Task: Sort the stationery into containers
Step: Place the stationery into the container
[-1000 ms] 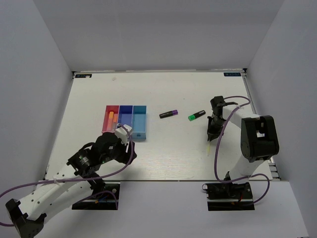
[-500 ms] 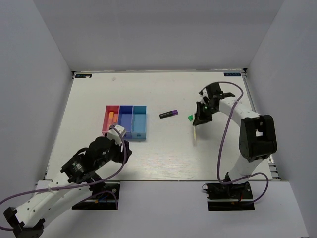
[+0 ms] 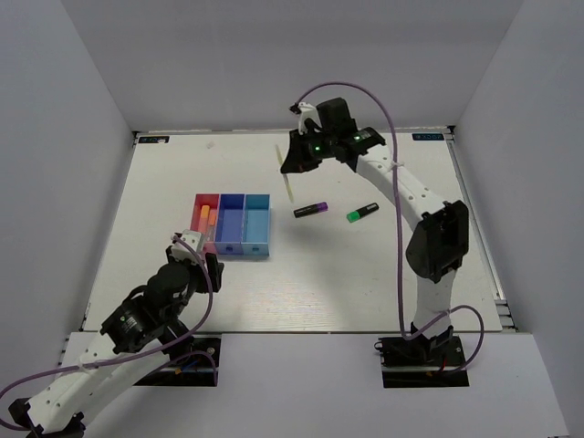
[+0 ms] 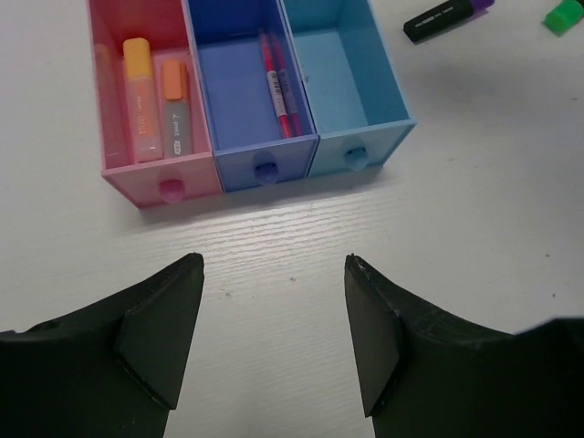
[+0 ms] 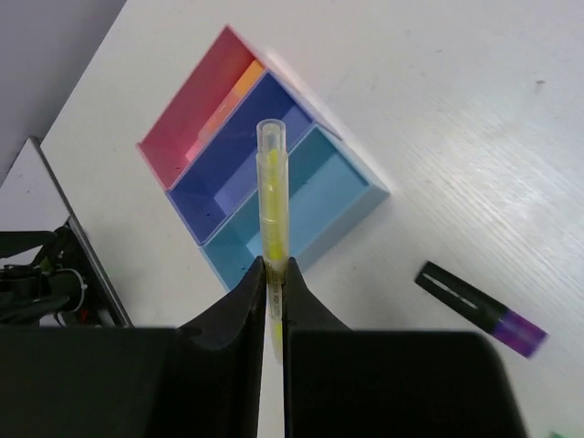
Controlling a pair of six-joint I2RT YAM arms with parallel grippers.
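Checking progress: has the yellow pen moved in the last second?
Yes. The yellow pen, in the right tool, went left and toward the far edge, passing the purple-tipped highlighter.

The left pincer point(image 4: 274, 274) stands open over the table point(image 4: 474, 219), near the three joined bins point(image 4: 365, 151). Two orange markers point(image 4: 139, 91) lie in the pink bin point(image 4: 128, 187), a pink-red pen point(image 4: 274, 87) in the dark blue bin point(image 4: 242, 171).

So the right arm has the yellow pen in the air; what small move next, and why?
Probably carry the pale yellow pen over the dark blue bin: the right gripper is shut on it, aloft and off to one side, and that bin holds the thin pink-red pens.
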